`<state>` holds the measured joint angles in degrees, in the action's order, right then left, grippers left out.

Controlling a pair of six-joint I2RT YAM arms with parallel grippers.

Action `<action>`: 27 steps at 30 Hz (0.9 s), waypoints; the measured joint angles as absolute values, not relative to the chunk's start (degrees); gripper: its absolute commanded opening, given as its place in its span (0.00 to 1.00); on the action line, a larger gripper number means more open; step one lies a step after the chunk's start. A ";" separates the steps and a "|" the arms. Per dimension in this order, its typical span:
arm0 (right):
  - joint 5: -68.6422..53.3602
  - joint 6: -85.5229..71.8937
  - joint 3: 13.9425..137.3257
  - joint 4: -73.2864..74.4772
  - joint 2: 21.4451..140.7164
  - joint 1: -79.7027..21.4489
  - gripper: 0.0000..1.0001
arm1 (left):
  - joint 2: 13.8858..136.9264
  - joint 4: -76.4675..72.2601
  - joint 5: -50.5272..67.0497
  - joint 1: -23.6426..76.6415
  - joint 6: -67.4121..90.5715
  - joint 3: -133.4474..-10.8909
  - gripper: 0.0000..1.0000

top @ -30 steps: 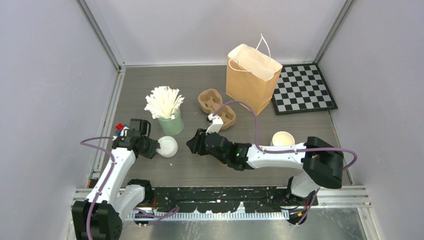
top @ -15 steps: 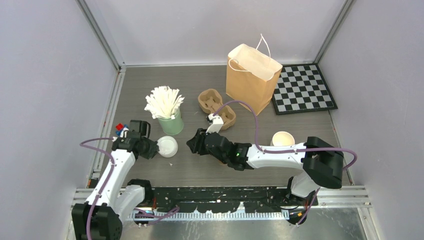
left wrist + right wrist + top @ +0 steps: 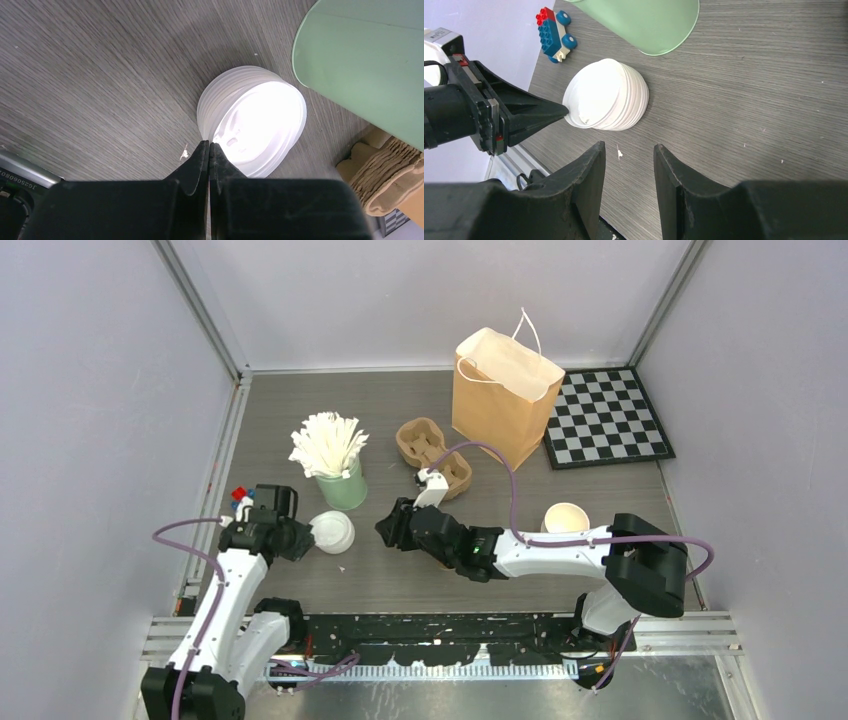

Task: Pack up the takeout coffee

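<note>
The single white paper cup (image 3: 566, 517) with a white interior stands open, with no lid on it, right of my right arm. A short stack of white plastic lids (image 3: 332, 531) lies front left; it also shows in the left wrist view (image 3: 252, 125) and the right wrist view (image 3: 606, 102). My left gripper (image 3: 299, 538) is shut, its tips (image 3: 209, 145) pinching the near rim of the top lid. My right gripper (image 3: 392, 525) is open and empty, low over the table just right of the lids (image 3: 626, 146).
A green cup (image 3: 342, 487) of white sticks stands behind the lids. A pulp cup carrier (image 3: 435, 453), an open brown paper bag (image 3: 503, 395) and a checkerboard (image 3: 606, 420) are at the back. A toy car (image 3: 240, 494) lies left of my left gripper.
My left gripper has moved only slightly, and the lid stack has hardly moved. The right arm has barely moved.
</note>
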<state>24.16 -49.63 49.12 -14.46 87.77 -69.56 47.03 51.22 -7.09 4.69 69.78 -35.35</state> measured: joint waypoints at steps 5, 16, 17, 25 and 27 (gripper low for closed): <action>24.14 -49.06 49.12 -14.50 87.74 -69.56 0.47 | 45.52 53.06 -7.92 4.69 68.45 -37.39 0.00; 11.33 -26.85 51.57 -15.20 87.72 -69.80 0.68 | 40.58 61.28 -9.32 4.67 63.96 -44.86 0.00; 10.11 -21.71 51.70 -15.16 87.72 -70.61 0.69 | 40.56 62.48 -9.06 4.67 62.98 -45.76 0.00; 17.52 16.45 52.34 -16.21 90.43 -86.96 0.75 | 38.85 68.60 -0.93 4.51 53.56 -49.91 0.00; 20.75 24.34 52.73 -18.09 92.82 -89.52 0.76 | 38.26 69.67 1.85 4.54 51.79 -49.95 0.00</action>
